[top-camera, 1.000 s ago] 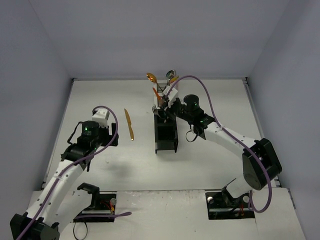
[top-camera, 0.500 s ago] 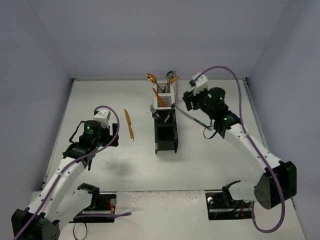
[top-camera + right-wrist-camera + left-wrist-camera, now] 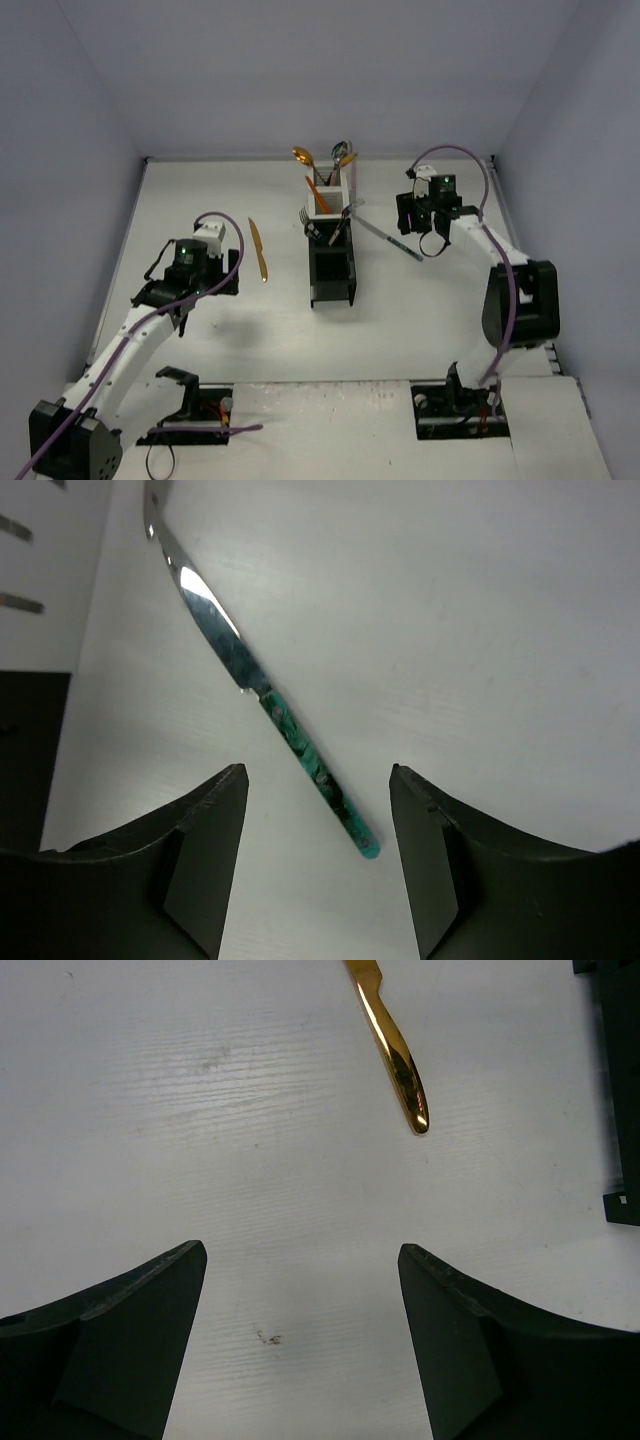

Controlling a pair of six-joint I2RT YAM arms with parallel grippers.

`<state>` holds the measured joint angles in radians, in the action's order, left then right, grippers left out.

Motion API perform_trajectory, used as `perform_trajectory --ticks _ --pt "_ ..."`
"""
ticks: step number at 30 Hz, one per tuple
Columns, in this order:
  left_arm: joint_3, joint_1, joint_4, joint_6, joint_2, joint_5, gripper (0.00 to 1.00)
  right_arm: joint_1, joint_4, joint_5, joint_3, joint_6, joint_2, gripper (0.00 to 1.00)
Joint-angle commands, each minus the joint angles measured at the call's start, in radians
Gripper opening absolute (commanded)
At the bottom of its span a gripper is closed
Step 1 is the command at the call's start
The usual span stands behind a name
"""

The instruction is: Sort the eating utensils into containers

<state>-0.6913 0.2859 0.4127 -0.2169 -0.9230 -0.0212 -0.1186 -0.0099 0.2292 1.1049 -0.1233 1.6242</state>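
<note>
The containers point(image 3: 331, 296) stand in a row mid-table, white bins point(image 3: 349, 188) behind black ones. Gold, orange and silver utensils point(image 3: 318, 192) stick out of the white bins. A teal-handled knife point(image 3: 386, 236) point(image 3: 300, 745) slants outside them, blade tip against the white bin's side point(image 3: 40, 560) and handle on the table. My right gripper point(image 3: 423, 236) point(image 3: 315, 772) is open, its fingers still above the knife without touching it. A gold knife point(image 3: 259, 250) point(image 3: 395, 1055) lies left of the bins. My left gripper point(image 3: 222, 282) point(image 3: 300, 1248) hangs open and empty just short of its near end.
A black bin's wall point(image 3: 625, 1090) shows at the right edge of the left wrist view. White walls close the table at the back and sides. The arm bases point(image 3: 190, 405) sit at the near edge.
My right gripper has opened and drawn back to the right from the bins, leaving the teal-handled knife slanted against the white bin. The left arm has barely shifted.
</note>
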Motion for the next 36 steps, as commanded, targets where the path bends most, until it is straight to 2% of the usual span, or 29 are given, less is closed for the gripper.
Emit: perform_trajectory --ticks 1,9,21,27,33,36 --pt "-0.057 -0.007 -0.025 -0.004 0.012 0.011 0.75 -0.003 -0.019 0.034 0.063 -0.003 0.060 0.56" --pt "-0.057 -0.007 -0.023 0.002 0.020 0.012 0.75 -0.007 -0.024 0.040 0.086 -0.011 0.172 0.52" --pt "-0.063 -0.007 -0.017 0.010 0.023 0.009 0.75 -0.025 -0.035 -0.011 0.055 -0.034 0.253 0.47" --pt "-0.063 -0.007 -0.014 0.008 0.026 0.010 0.75 -0.052 -0.040 -0.094 -0.001 0.008 0.243 0.32" --pt "-0.070 -0.006 -0.002 0.006 0.016 0.012 0.75 -0.099 -0.118 -0.177 -0.067 0.071 0.167 0.11" --pt "-0.071 -0.005 -0.001 0.005 0.014 0.012 0.75 -0.106 -0.153 -0.174 -0.099 0.128 0.113 0.04"
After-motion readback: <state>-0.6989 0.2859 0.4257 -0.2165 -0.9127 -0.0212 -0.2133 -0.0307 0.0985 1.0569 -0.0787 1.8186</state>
